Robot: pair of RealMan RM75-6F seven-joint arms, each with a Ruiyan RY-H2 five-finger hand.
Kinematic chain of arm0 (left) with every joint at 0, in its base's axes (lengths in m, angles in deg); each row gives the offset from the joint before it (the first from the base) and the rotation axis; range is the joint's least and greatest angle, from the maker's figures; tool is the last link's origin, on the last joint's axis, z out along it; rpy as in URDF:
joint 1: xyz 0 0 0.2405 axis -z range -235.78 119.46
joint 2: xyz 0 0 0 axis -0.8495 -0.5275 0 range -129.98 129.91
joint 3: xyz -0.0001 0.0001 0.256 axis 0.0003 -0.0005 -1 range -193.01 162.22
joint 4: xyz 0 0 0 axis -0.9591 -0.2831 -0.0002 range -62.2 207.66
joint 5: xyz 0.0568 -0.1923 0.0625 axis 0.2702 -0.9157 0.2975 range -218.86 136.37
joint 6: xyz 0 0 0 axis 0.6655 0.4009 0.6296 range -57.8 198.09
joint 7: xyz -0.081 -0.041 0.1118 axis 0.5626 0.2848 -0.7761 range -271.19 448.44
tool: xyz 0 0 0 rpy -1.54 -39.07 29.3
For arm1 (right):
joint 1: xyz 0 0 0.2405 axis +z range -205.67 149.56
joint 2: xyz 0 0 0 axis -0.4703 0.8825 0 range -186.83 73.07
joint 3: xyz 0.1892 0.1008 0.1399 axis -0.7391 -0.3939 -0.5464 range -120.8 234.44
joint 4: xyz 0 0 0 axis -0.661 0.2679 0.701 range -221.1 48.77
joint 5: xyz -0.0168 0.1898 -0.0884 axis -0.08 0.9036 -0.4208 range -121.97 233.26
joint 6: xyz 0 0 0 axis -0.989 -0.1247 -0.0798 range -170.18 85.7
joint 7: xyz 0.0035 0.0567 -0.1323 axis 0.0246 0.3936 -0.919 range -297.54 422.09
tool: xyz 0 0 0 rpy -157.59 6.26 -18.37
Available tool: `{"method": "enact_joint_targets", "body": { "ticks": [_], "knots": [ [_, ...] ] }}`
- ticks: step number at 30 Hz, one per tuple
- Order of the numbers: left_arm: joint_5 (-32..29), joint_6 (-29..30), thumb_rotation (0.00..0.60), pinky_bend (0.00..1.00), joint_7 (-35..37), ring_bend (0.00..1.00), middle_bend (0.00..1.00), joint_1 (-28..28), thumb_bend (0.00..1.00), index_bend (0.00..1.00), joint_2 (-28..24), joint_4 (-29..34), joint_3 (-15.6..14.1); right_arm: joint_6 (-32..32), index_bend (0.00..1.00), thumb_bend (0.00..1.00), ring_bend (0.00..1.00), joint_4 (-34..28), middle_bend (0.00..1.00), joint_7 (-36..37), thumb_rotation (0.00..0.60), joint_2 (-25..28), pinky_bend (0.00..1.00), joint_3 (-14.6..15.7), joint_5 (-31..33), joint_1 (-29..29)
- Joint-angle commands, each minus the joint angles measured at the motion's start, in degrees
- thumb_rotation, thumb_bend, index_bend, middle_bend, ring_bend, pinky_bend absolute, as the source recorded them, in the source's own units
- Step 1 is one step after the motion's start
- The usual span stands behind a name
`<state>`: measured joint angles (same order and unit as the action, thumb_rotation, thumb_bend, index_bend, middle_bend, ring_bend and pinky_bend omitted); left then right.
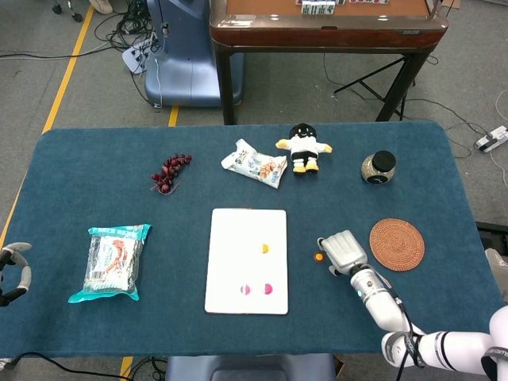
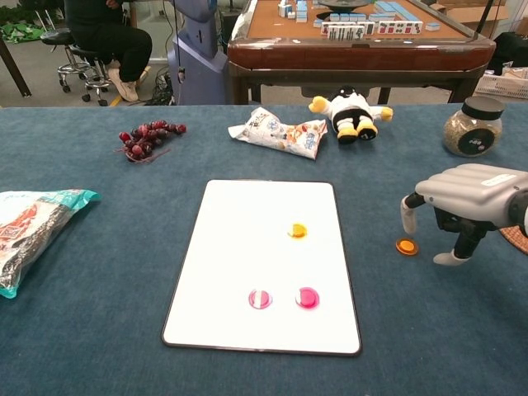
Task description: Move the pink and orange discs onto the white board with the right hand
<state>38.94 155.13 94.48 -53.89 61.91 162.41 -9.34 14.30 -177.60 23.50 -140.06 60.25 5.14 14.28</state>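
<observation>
Both the chest and head views are showing the right hand (image 2: 466, 202) hovering with fingers spread, holding nothing, just beside the orange disc (image 2: 406, 246) lying flat on the counter (image 2: 99, 330), while the white board (image 2: 247, 206), long axis running front to back, is carrying three discs.

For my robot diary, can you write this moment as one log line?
right hand: beside orange disc, holding nothing | white board: three discs | left hand: idle
</observation>
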Motion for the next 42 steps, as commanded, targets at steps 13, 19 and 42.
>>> {"method": "enact_joint_targets", "body": {
  "ticks": [13,19,42],
  "knots": [
    [-0.23,0.19,0.600,0.59,0.81,0.44,0.52,-0.17,0.49,0.40,-0.36,0.01,0.18,-1.47,0.39,0.22,1.00,2.80,1.00,-0.67,0.600,-3.10,1.00,-1.51,0.18,0.33],
    [0.08,0.10,0.600,0.59,0.67,0.44,0.52,-0.11,0.49,0.40,-0.33,0.09,0.00,-1.74,0.40,0.23,1.00,3.49,1.00,-0.70,0.600,-3.38,1.00,-1.98,0.35,0.29],
    [-0.20,0.19,0.600,0.59,1.00,0.44,0.52,-0.21,0.49,0.40,-0.49,0.13,0.15,-1.90,0.48,0.25,1.00,5.46,1.00,-0.67,0.600,-5.09,1.00,-2.57,-0.78,-0.25]
  ]
}}
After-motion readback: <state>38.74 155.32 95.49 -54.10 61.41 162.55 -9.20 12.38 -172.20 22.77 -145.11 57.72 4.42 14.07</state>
